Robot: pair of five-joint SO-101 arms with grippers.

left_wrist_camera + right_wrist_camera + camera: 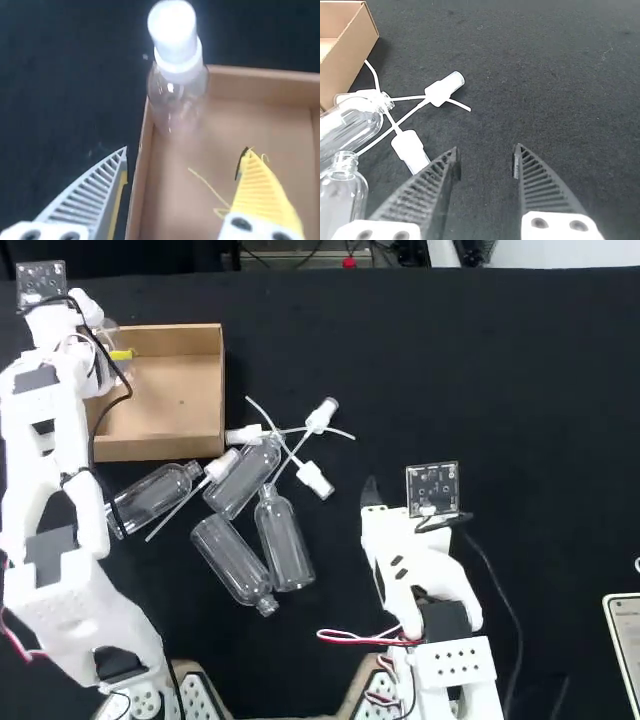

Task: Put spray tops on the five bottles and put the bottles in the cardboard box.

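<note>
Bottles [283,540] on black table [500,370]

Four bottles [283,540] lie clustered just beside the cardboard box [160,448], spray tops [320,416] among them.

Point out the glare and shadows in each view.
High view: glints streak the clear bottles on the black table. Left wrist view: the capped bottle has a glaring white top and a small highlight on its shoulder. Right wrist view: the cardboard box shades the table beside it.
</note>
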